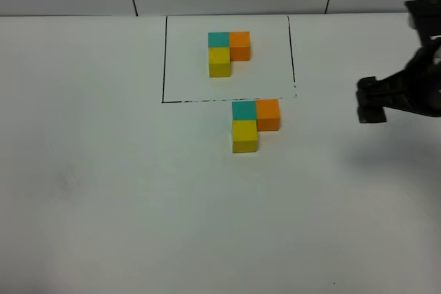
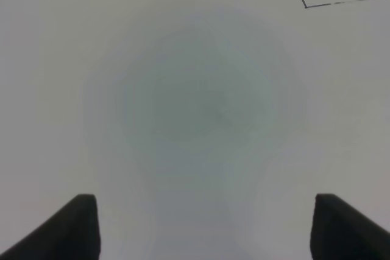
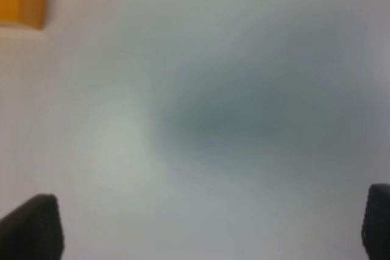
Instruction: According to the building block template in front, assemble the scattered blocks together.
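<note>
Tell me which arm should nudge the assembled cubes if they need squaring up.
Right, probably. The right gripper hangs open beside the assembled blocks, orange cube in its wrist view. The left arm is outside the overhead view.

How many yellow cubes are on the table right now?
2: one small yellow cube in the black-framed template, under its teal cube; another yellow cube in the unframed group just below the frame. None seem hidden.

template (image 1: pixel 229 50) in its black frame at 12 o'clock | loose blocks (image 1: pixel 253 123) just below it, joined in a matching L | right gripper (image 1: pixel 371 105) off at 3 o'clock, holding nothing
</note>
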Robot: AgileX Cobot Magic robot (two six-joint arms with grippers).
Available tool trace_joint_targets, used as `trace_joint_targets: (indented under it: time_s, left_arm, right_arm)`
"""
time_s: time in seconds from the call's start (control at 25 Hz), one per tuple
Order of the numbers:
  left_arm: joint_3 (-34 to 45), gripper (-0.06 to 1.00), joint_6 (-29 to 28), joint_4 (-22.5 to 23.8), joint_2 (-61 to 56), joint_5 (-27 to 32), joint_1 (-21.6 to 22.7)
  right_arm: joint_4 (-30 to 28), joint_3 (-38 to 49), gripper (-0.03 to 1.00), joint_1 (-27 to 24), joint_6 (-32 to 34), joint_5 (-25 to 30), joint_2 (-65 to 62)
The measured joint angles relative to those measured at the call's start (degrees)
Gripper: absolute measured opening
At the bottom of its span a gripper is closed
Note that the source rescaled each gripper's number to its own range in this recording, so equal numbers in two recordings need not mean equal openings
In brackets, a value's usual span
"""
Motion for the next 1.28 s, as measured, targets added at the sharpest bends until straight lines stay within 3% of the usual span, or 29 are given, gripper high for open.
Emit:
trace_joint_targets:
  time_s: [0.2,0.84,1.28]
  left_arm:
    - [0.0,0.62,0.1,0.0,0.0,0.0,0.0]
    - [0.0,0.62,0.1,0.0,0.0,0.0,0.0]
    - [0.0,0.62,0.1,0.0,0.0,0.0,0.0]
  right_arm:
    - [-0.1,7.9,1.00,-4.4,-0.5,1.5,-12.4]
    - [0.5,23.8,1.00,-4.4,-3.5,13.8,-53.9]
    - [3.0,30.6,1.00,-4.4,-10.2,12.8,-73.3]
